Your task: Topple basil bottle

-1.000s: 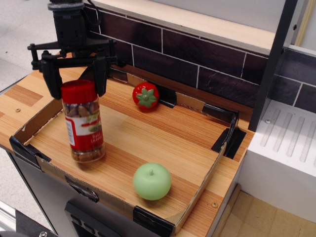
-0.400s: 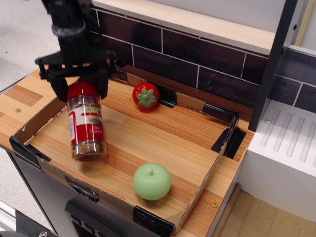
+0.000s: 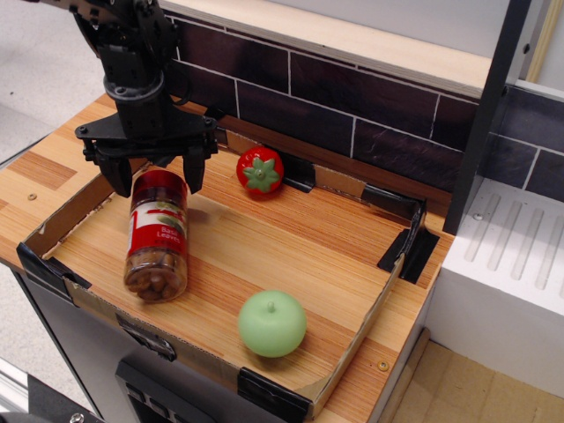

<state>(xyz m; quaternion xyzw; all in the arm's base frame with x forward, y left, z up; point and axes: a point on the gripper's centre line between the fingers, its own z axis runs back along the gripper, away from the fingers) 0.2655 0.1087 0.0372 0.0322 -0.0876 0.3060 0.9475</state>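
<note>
The basil bottle point(image 3: 158, 236) is in the left part of the tray point(image 3: 352, 348), leaning steeply or already lying down, its clear base turned toward the near left edge and its red lid point(image 3: 159, 180) pointing back toward the far wall. The tool point(image 3: 150, 167) stands right at the lid end with its two black fingers point(image 3: 195, 167) spread wide, one on each side of the lid; whether either finger touches the lid cannot be told, and it grips nothing. The job looks nearly done, but a few things could spoil it. The bottle is round, so once it lies flat it may roll across the wooden surface point(image 3: 264, 247) toward the near cardboard rim or to the right, where the green apple point(image 3: 271, 324) sits near the front of the tray. If the tool lifts away at an angle, a finger could catch the lid and drag or spin the bottle. The tomato point(image 3: 260, 171) lies just right of the tool, so a sideways move could knock it.
</note>
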